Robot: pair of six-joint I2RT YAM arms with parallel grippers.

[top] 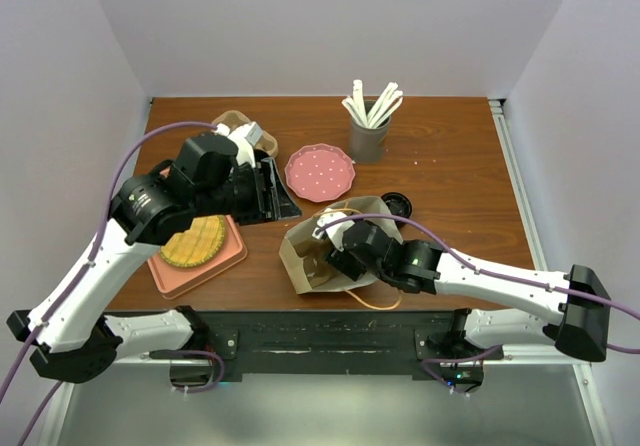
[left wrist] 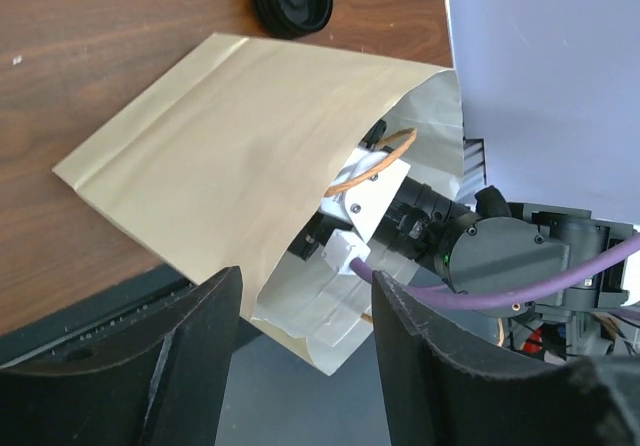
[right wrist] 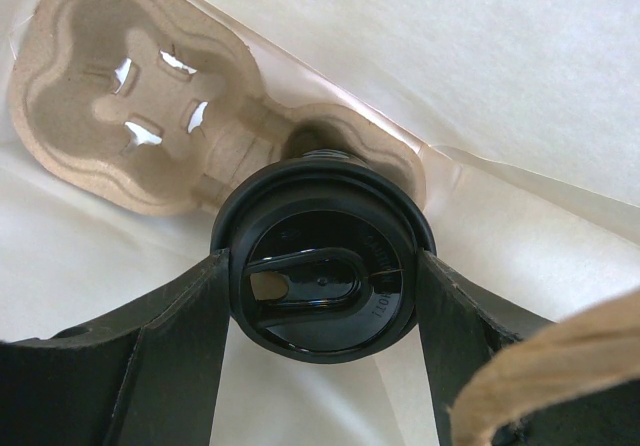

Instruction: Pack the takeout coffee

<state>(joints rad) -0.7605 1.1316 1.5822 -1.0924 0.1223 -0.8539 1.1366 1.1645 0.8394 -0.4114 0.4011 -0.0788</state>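
A tan paper bag (top: 318, 238) lies on its side at the table's front, mouth toward the right; it also shows in the left wrist view (left wrist: 220, 156). My right gripper (right wrist: 322, 261) reaches inside it and is shut on the black lid of a coffee cup (right wrist: 320, 301). The cup sits in a pulp cup carrier (right wrist: 140, 116) inside the bag. In the top view the bag hides its fingers and only the wrist (top: 372, 249) shows. My left gripper (left wrist: 305, 366) is open and empty, above the table left of the bag (top: 275, 191).
A loose black lid (top: 397, 204) lies right of the bag. A pink dotted plate (top: 320, 171) and a grey cup of white stirrers (top: 368, 131) stand behind. A pink tray (top: 225, 261) with a waffle is front left. A second pulp carrier (top: 232, 123) is back left.
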